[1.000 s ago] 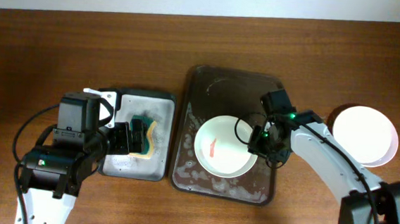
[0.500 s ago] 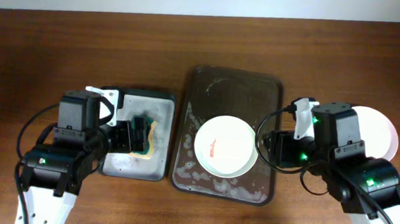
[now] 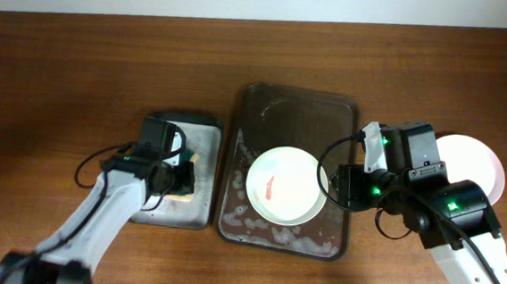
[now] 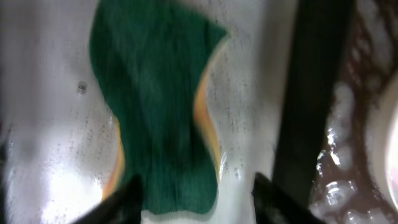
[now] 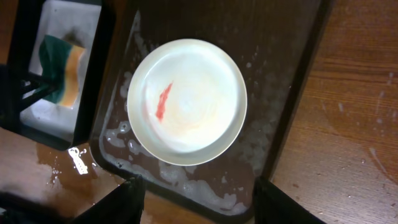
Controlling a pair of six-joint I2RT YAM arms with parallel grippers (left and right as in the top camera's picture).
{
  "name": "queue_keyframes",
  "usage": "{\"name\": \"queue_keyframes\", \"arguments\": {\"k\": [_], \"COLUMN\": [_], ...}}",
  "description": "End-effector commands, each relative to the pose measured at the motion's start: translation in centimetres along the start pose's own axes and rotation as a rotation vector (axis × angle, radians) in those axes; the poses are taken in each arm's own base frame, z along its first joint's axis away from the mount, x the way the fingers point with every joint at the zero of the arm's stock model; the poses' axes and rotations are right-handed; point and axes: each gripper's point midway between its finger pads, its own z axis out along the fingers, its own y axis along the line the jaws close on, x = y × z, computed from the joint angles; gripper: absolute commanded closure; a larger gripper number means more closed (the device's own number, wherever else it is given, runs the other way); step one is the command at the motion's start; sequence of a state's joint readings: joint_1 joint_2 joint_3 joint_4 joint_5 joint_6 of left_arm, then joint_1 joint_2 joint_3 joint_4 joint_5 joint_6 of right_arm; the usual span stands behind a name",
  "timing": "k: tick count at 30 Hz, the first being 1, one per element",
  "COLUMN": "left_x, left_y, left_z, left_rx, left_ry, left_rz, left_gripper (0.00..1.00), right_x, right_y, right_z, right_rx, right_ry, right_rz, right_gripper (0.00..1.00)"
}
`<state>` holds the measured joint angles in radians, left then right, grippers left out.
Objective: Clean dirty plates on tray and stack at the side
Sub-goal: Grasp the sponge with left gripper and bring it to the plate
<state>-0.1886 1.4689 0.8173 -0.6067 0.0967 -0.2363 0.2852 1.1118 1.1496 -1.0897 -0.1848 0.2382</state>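
A pale whitish plate (image 3: 286, 185) with a small red smear (image 5: 163, 102) lies in the dark brown soapy tray (image 3: 278, 103). It also shows in the right wrist view (image 5: 186, 99). My right gripper (image 5: 199, 199) is open and empty, high above the tray's right edge (image 3: 344, 186). My left gripper (image 4: 196, 200) is open and low over the green-yellow sponge (image 4: 155, 99), one finger on each side of its near end. A pale pink plate (image 3: 476, 162) lies on the table at the right, partly hidden by my right arm. No third plate shows.
The sponge lies in a smaller grey-white wet tray (image 3: 155, 208) just left of the brown tray; it also shows in the left wrist view (image 4: 50, 124). Foam covers the brown tray's near part (image 5: 205, 186). Water is spilled on the wood (image 5: 78, 160) beside it.
My left arm has dropped down to the sponge in the grey-white tray. My right arm has risen and drawn back from beside the plate towards the tray's right edge.
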Motion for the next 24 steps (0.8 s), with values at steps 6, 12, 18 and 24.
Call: {"name": "queue_keyframes", "arguments": {"k": [6,12,18,24], "left_x": [2.7,-1.1,-3.2,-1.8], "left_y": [2.1,0.3,1.3,2.1], "left_z": [4.9,-0.8,-2.5,1.9], "left_rx": [-0.104,-0.076,-0.147,-0.166], "left_ry": [0.166,0.122,0.040,0.097], "left_rz": [-0.041,-0.074,-0.063,-0.066], "left_gripper": [1.00,0.71,0.32,0.50], "right_x": [-0.1,-0.1,-0.1,-0.1], "right_y": [0.2,0.2,0.2,0.2], "right_z": [-0.1,-0.1,-0.1,-0.1], "right_rx": [-0.005,-0.005,-0.005,-0.005], "right_ry": [-0.003,-0.003,-0.003,-0.003], "right_rz": [-0.006,-0.006,-0.006,-0.006], "right_gripper": [0.46,0.46,0.46,0.46]}}
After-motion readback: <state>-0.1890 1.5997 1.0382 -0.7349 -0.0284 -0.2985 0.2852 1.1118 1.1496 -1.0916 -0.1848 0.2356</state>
